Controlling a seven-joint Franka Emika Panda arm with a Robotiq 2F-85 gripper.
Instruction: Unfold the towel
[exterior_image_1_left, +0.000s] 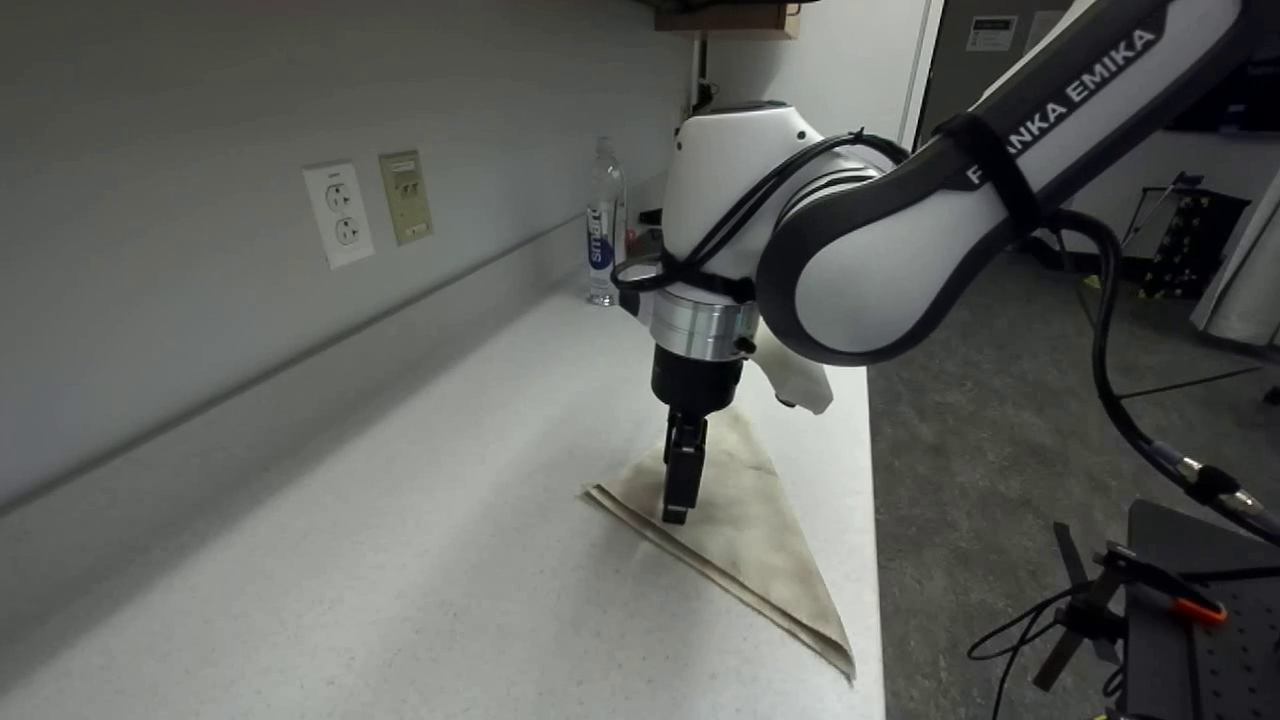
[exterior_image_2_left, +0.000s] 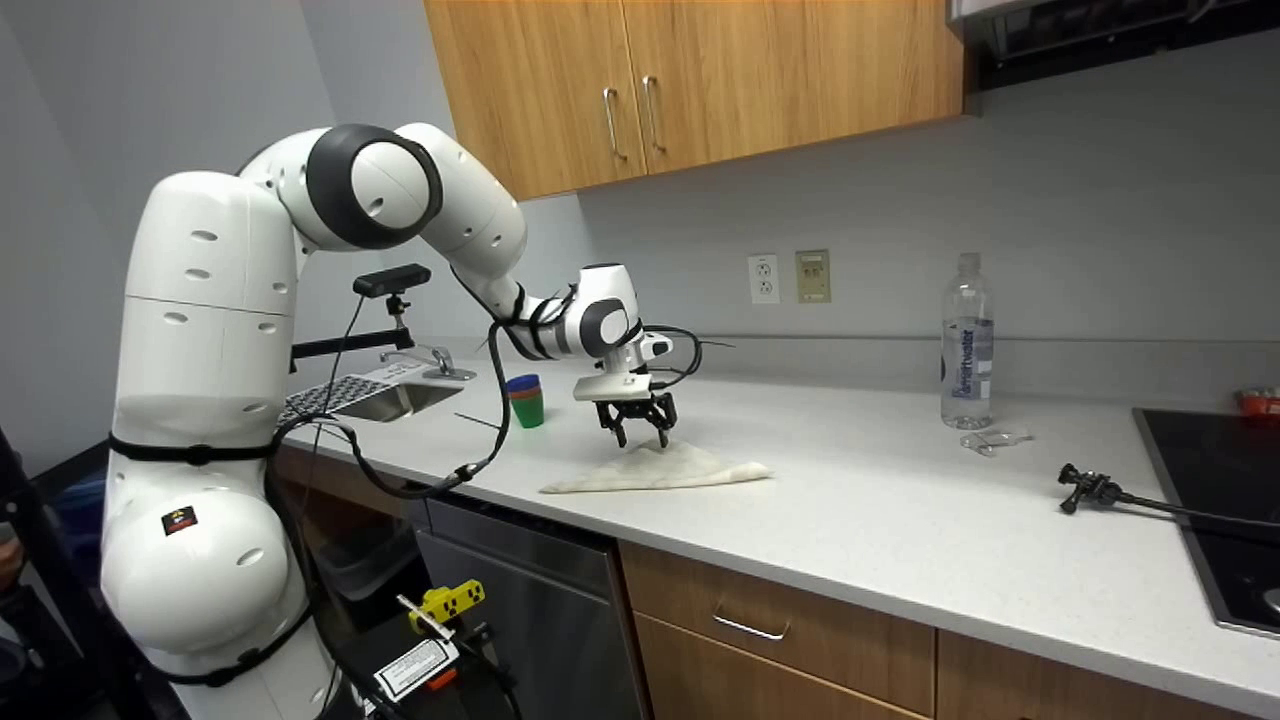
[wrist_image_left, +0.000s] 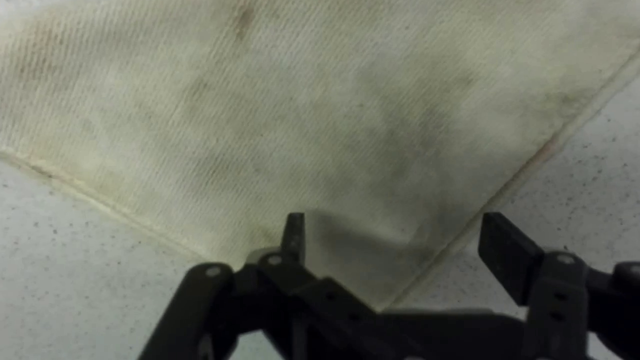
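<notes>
The towel is beige and lies folded into a triangle on the white counter. It shows in both exterior views, and its ribbed, stained cloth fills much of the wrist view. My gripper points down over the towel; it also shows in an exterior view close above the cloth. In the wrist view the fingers of the gripper stand wide apart with nothing held between them. The left finger is over the cloth near a corner; the right finger is past the towel's edge. The corner's tip is partly hidden behind the gripper.
The counter meets a wall behind. A water bottle stands on it, with a small clear item beside it. Stacked cups stand near the sink. A black cable with a mount lies by the cooktop.
</notes>
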